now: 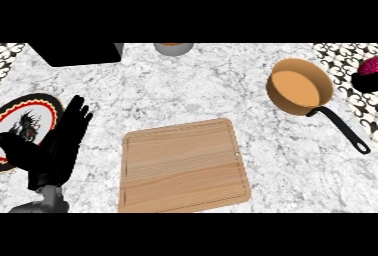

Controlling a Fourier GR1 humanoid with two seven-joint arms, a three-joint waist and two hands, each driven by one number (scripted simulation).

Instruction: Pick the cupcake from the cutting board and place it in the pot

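The left hand (63, 142) just rested at the left edge, fingers straight, while the cutting board (183, 166) and pot (299, 86) showed no cupcake.

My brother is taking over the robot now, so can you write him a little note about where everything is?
Left hand: open, resting at the view's left, fingers up, partly over a plate.
Right hand: only a black bit shows at the right edge, so its grip cannot be told. A pink thing sits against it, maybe the cupcake.
Cutting board: in the middle, no cupcake on it.
Pot: upper right, nothing seen inside.
Done: the cupcake is off the board.
Left: get it into the pot, just left of the right hand.
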